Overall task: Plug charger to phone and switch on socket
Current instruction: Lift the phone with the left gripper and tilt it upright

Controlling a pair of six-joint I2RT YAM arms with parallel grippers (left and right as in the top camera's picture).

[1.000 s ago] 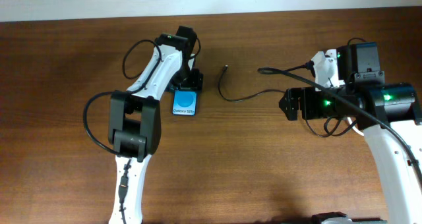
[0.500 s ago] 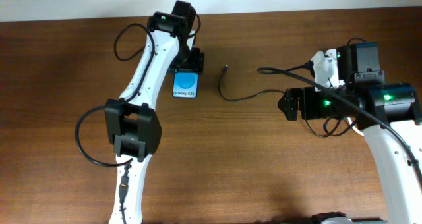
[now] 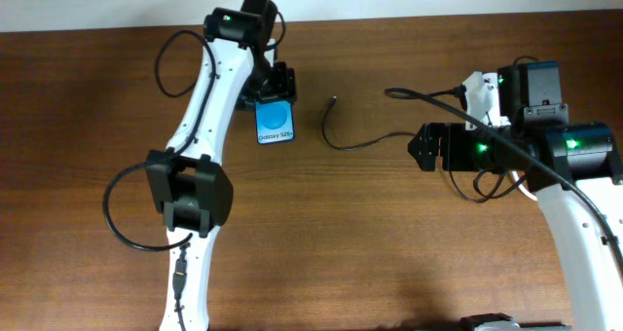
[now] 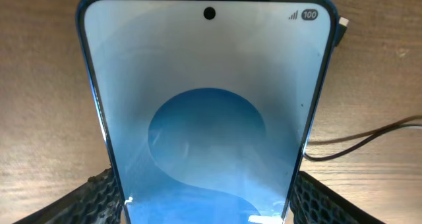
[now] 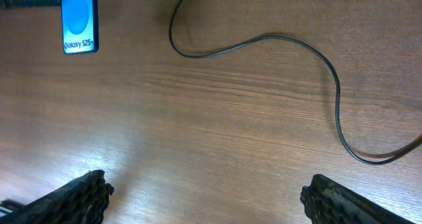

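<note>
Holding the slippery phone by its sides, our left gripper should squeeze softly. Our right gripper is wide and empty; we would pinch the floppy charger near its tip.

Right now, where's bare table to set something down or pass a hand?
Free: table front centre, between left arm and right arm, below the charger loop; also far-left wood. Crowded: top centre, left gripper gripping the phone, charger tip beside it, apart.

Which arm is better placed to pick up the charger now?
Right. The right pincer is open and empty above the charger, while the left pincer is closed around the phone.
</note>
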